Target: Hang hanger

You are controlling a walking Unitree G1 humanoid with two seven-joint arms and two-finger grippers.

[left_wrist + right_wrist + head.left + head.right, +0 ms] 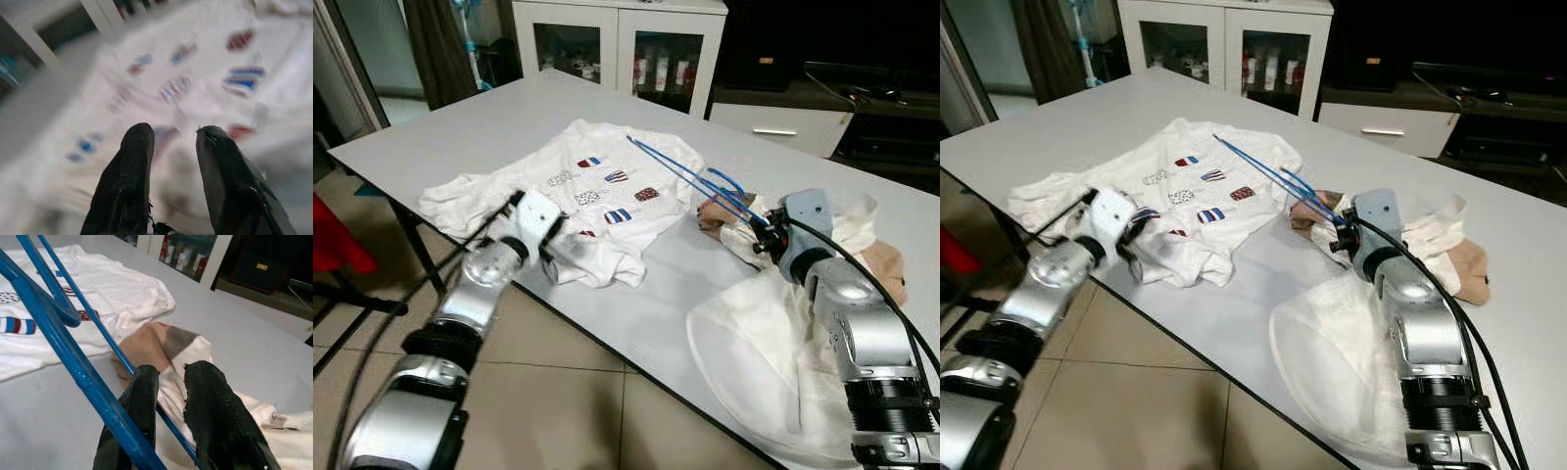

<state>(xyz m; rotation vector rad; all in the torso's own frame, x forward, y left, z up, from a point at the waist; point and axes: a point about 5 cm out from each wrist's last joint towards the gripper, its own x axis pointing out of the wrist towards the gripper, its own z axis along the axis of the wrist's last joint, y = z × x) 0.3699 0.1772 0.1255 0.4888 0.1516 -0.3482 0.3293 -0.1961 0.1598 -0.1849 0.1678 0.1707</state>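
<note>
Left arm, at the near-left table edge: the left gripper (551, 238) moves over the neck end of the white T-shirt (597, 191), which lies spread flat on the white table (480, 127); in the left wrist view its fingers (129, 171) stand slightly parted, with only blurred cloth between them, pinching nothing that can be made out.

Centre: the T-shirt's printed chest faces up; the blue hanger (680, 176) lies with its far end over the shirt's hem end and its long axis running diagonally from the shirt's upper middle down and rightward to the right arm.

Right arm: the right gripper (766, 238) holds the near end of the hanger; in the right wrist view a blue wire (146, 391) passes between the two black fingers (210, 401), which are pressed onto it, while a second, thicker bar crosses in front of them; the hook (729, 181) curls just beyond the grip. Beneath lie a beige-and-white garment (724, 213) and further pale clothing (754, 343) toward the near edge.

Governing relation: the hanger extends away from the right gripper toward the T-shirt, leftward and away from the robot; the right arm already has it, whereas the left gripper is well apart from the hanger and near only the shirt's neck end; any threading of hanger into shirt would, by this layout, be led from the right.
</note>
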